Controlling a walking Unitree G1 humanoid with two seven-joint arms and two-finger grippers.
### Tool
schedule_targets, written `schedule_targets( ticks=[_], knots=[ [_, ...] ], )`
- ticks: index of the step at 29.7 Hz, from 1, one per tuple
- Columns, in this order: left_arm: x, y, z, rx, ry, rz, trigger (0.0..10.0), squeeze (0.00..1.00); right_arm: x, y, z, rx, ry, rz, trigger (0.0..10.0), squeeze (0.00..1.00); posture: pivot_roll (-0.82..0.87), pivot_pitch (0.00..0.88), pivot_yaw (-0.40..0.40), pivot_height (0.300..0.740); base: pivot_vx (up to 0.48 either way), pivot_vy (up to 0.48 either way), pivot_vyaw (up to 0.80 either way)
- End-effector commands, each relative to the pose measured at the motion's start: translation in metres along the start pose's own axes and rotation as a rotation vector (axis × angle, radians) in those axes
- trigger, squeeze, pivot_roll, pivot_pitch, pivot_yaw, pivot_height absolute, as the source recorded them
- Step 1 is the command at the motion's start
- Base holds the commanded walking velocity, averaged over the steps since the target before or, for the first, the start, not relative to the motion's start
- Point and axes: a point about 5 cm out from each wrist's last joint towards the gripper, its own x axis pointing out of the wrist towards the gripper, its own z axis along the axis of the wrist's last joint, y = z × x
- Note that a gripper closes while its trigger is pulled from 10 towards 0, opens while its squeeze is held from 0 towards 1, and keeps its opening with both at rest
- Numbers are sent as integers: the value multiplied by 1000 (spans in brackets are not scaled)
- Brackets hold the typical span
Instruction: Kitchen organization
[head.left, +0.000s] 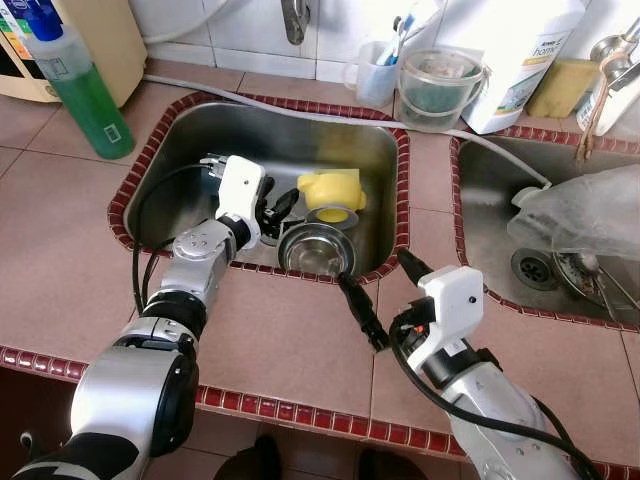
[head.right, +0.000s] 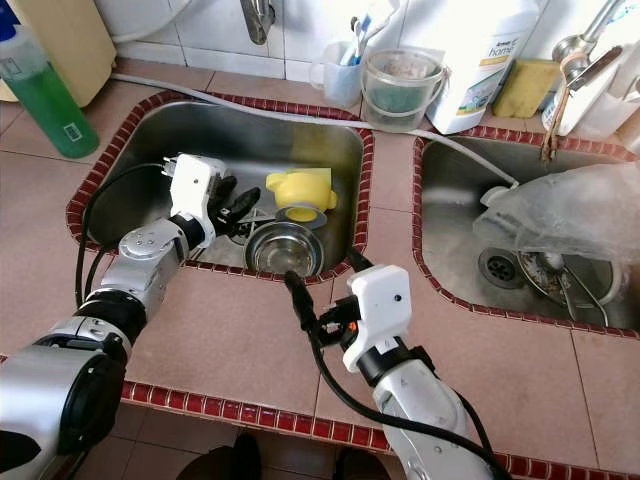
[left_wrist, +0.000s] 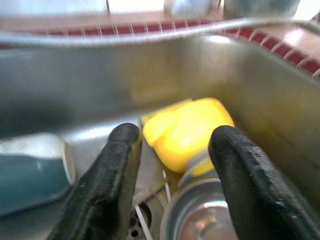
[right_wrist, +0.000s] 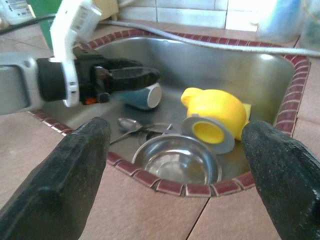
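The left sink (head.left: 150, 160) holds a yellow plastic cup (head.left: 330, 192) on its side, a steel bowl (head.left: 315, 250) at the front, a teal mug (right_wrist: 142, 97) and a spoon (right_wrist: 130, 125). My left gripper (head.left: 280, 212) is down in the sink, open, its fingertips (left_wrist: 125, 140) pointing at the yellow cup (left_wrist: 185, 127) and not touching it. The teal mug (left_wrist: 30, 170) lies just beside it. My right gripper (head.left: 373, 268) hovers wide open over the sink's front rim, facing the steel bowl (right_wrist: 177, 162) with nothing between its fingers.
A green soap bottle (head.left: 80, 90) stands at the back left. A white hose (head.left: 300, 105) runs along the sink's back rim. Behind it stand a clear container (head.left: 435, 85), a white bottle (head.left: 520, 50) and a sponge (head.left: 560, 88). The right sink (head.left: 500, 200) holds a plastic bag (head.left: 585, 210).
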Motion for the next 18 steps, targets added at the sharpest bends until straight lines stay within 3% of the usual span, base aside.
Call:
schedule_targets(
  ticks=[1, 2, 9, 13, 18],
  knots=[
    [-7, 2, -5, -22, -30, 4, 10000, 337, 2, -9, -8, -8, 1, -64, 10000, 0, -204, 163, 46, 740, 0, 0, 0],
    [-9, 2, -6, -28, -44, 8, 10000, 0, 4, -12, -10, -14, -3, -83, 10000, 0, -201, 160, 49, 740, 0, 0, 0],
    [-21, 4, -16, -104, -92, 79, 10000, 0, 19, -23, -21, -17, -37, -148, 10000, 0, -161, 89, 50, 740, 0, 0, 0],
    [-27, 5, -17, -144, -129, 153, 10000, 0, 36, -28, -22, -8, -78, -166, 10000, 0, -147, 46, 42, 740, 0, 0, 0],
    [-39, 4, -14, -183, -226, 212, 10000, 0, 52, -29, -25, -21, -106, -143, 10000, 0, -145, 0, 33, 740, 0, 0, 0]
  ],
)
